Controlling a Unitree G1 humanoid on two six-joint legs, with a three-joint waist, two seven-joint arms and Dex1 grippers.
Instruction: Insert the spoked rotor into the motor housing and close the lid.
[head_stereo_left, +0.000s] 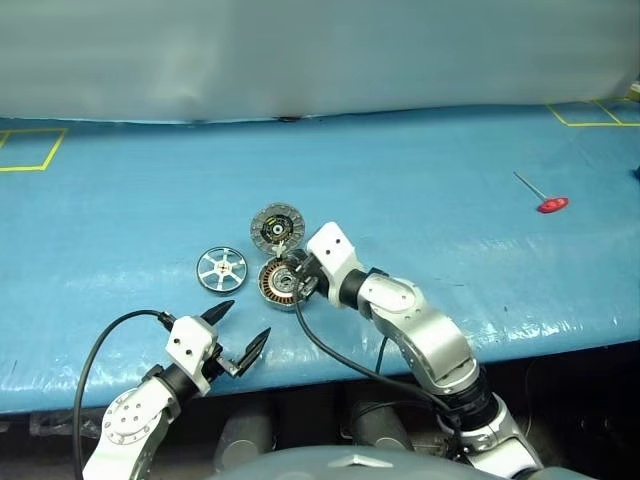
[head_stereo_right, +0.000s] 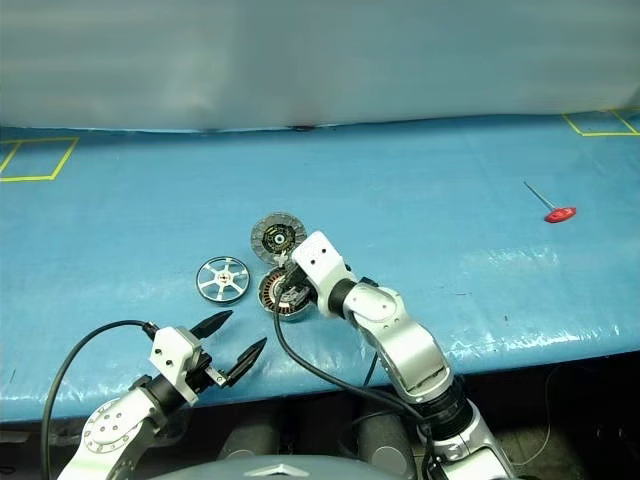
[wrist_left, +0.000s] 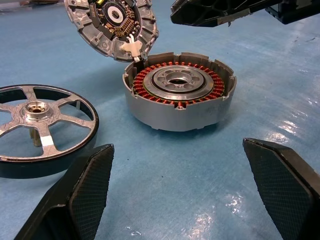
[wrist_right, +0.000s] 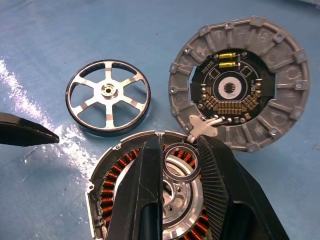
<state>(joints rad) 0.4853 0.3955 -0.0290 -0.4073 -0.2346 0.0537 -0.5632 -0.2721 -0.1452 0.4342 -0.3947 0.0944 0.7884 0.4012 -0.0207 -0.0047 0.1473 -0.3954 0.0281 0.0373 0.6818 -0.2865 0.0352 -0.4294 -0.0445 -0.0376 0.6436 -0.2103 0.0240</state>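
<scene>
Rotor lies flat near the table's front edge, just ahead of the spread left gripper, the nearer arm. Rightward, the motor housing, where the right gripper pinches a small dark ring over its centre; the lid leans open behind.

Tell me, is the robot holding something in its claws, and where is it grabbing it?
Yes. The right gripper pinches a small dark ring by its opposite edges, right above the motor housing. The left gripper is open and holds nothing.
</scene>
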